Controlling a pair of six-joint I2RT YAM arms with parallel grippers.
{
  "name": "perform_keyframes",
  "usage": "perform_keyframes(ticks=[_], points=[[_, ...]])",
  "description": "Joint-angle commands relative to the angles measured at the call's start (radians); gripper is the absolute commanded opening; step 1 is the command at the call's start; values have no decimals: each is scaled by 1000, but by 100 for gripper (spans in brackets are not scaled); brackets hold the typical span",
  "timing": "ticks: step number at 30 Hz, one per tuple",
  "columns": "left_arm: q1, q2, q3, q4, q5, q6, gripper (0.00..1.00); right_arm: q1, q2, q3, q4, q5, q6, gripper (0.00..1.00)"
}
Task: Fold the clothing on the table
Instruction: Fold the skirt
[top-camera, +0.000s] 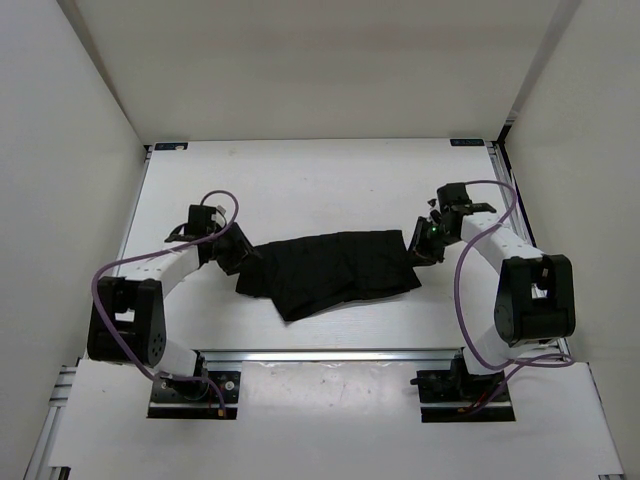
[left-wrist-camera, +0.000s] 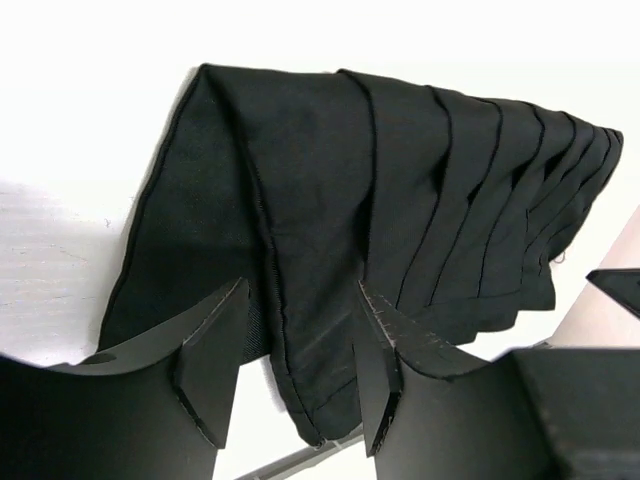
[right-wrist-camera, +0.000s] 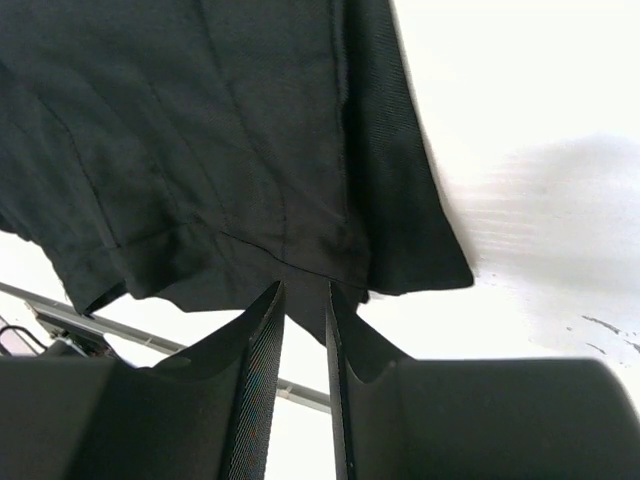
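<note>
One black pleated skirt (top-camera: 335, 270), lying mid-worktop (top-camera: 320, 180), a bit toward the near side, stretched left to right between the two arms and already rumpled and doubled over in places, with a lobe sticking out near-left. Left fingers (left-wrist-camera: 212, 365) are spread wide and straddle the skirt's left folded edge, cloth between them but not pinched. Right fingers (right-wrist-camera: 255, 380) are parted only a slit, white showing through the gap, and the skirt's right corner sits just at their tips; it doesn't look clamped. Risks, as I judge them: the left pair could close on just the top layer or on a random bunch of pleats, so the lower layers stay behind and the fold comes out skewed. The right slit is so narrow that the corner could be pushed away instead of going in, causing a missed grab. If only one side catches, a lift would drag the soft fabric sideways and splay the pleats. The near lobe is close to the near rail and could slide over it. Counts: one skirt, one worktop, two arms, two fingers on each, two purple cables (top-camera: 470, 270).
</note>
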Motion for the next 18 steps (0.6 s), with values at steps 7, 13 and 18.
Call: perform_keyframes(ticks=[7, 13, 18], points=[[-22, 22, -34, 119, 5, -47, 52, -8, -34, -37, 7, 1, -6, 28], [-37, 48, -26, 134, -21, -55, 47, -27, -41, -13, -22, 13, -23, 27], [-66, 56, -8, 90, -50, -41, 47, -43, -47, -13, -21, 13, -26, 29]])
